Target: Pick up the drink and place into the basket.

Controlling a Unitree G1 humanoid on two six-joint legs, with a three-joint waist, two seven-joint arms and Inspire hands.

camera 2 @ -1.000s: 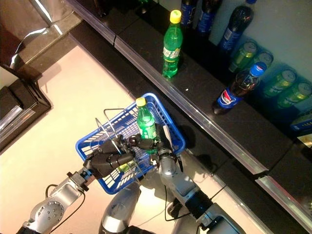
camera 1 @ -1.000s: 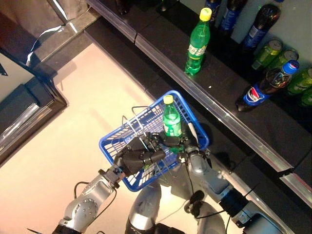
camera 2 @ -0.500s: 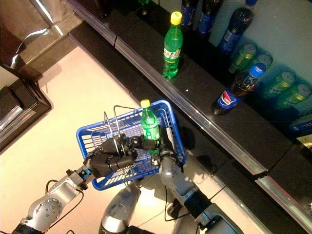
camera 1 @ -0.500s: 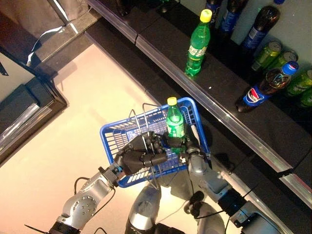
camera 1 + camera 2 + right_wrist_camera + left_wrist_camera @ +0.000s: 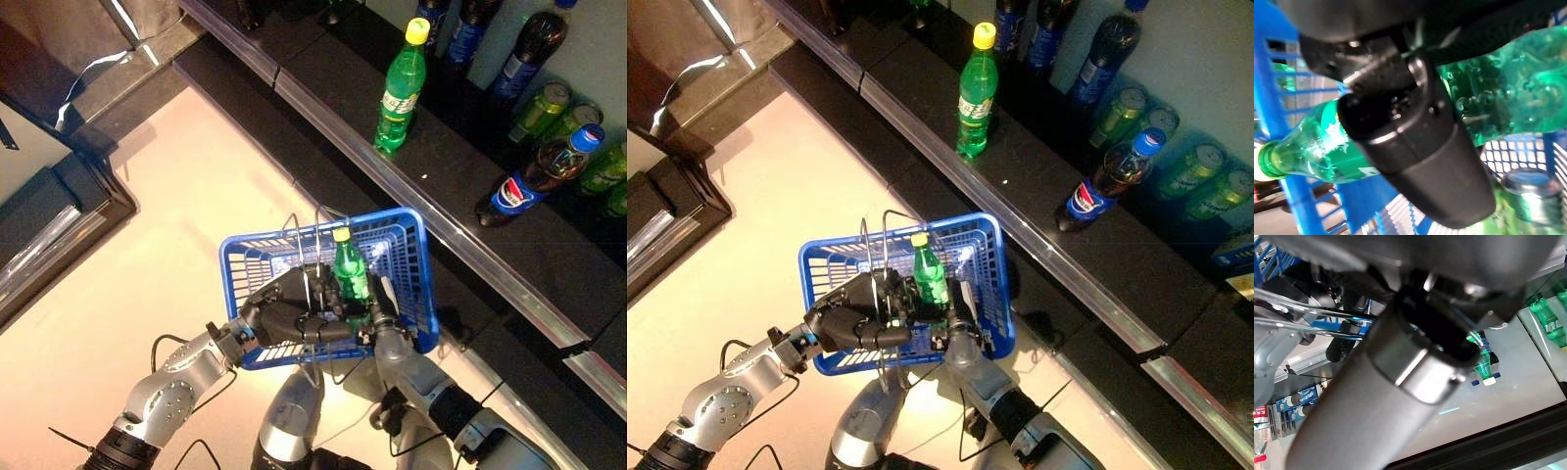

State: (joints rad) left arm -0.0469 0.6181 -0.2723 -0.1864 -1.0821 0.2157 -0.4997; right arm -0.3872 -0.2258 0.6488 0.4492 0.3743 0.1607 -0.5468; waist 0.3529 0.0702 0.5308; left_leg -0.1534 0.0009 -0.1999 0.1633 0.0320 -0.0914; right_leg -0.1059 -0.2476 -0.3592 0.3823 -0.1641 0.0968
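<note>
The blue basket (image 5: 235,257) is raised in front, held off the floor. My left hand (image 5: 284,313) is shut on its thin wire handles (image 5: 306,257). My right hand (image 5: 380,311) is shut on a green bottle (image 5: 348,276) with a yellow cap and holds it upright inside the basket's rim. In the right wrist view the thumb (image 5: 1415,147) is curled across the green bottle (image 5: 1518,93), with the blue mesh behind it. A green can (image 5: 1528,200) lies in the basket.
A black shelf with a metal front edge (image 5: 470,245) runs across the upper right. On it stand a green bottle (image 5: 400,88), a cola bottle (image 5: 534,176), green cans (image 5: 549,103) and dark bottles. A dark cabinet (image 5: 59,196) stands at left.
The blue basket has swung right and turned under the bottle. The green bottle, which stood above the rim, now sits lower, inside the basket, still in my right hand.
</note>
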